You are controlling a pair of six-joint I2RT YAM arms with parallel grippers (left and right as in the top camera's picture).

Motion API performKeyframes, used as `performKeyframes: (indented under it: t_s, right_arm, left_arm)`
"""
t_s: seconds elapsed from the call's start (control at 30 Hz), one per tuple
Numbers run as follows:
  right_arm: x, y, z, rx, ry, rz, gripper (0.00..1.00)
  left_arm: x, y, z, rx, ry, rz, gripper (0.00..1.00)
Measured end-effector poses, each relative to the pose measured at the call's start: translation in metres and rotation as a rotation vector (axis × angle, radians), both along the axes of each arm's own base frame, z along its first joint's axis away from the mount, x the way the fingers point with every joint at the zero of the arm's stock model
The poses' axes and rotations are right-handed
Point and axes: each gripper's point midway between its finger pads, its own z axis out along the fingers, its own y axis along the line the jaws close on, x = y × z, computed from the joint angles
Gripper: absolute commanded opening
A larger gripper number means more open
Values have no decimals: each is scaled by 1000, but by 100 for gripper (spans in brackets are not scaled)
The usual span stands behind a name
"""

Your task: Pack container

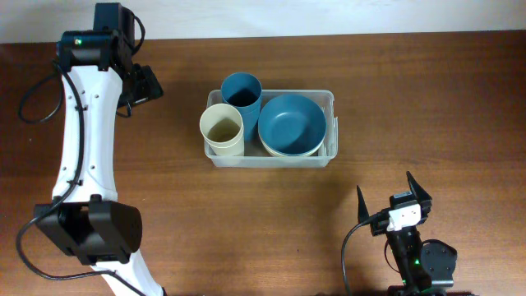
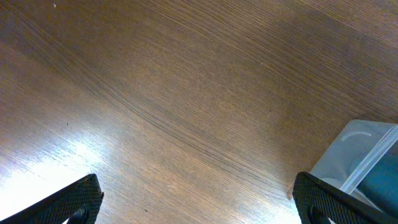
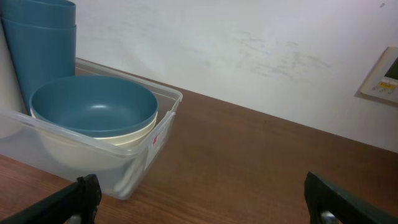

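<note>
Container (image 1: 272, 161), clear plastic, centre of tabletop (image 1: 427, 99): two upright cups (image 1: 241, 90) and blue bowl (image 1: 291, 123) nested in a cream bowl (image 1: 292, 153), likely to save room; left end effector (image 2: 199, 198), upper left, and right end effector (image 1: 385, 194), lower right, both spread apart, empty.

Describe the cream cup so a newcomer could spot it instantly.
On the wooden table sits a clear container. Two cups stand at its left end, seen from overhead. The cream cup is the one lower in the picture, pale beside the blue cup.
</note>
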Motion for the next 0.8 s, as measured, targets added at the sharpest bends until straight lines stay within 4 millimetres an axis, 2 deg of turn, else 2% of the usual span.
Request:
performKeyframes:
  t_s: [0.33, 0.5, 0.6, 0.67, 0.73, 0.8]
  right_arm:
    - [0, 0, 0, 0, 0, 0, 98]
    - [0, 0, 0, 0, 0, 0, 99]
    - [0, 0, 0, 0, 0, 0, 99]
    - [0, 0, 0, 0, 0, 0, 99]
    - [0, 0, 0, 0, 0, 0, 99]
    - [0, 0, 0, 0, 0, 0, 99]
  left_arm:
    - [6, -1, 1, -4, -25, -1, 100]
    - [38, -7, 8, -15, -171, -16, 100]
    - [70, -27, 23, -26, -349, -100, 100]
    - [80, -46, 36, -39, -456, -191, 100]
    - [81, -65, 51, -50, -546, -287, 100]
    - [71, -78, 64, -51, -617, -380, 100]
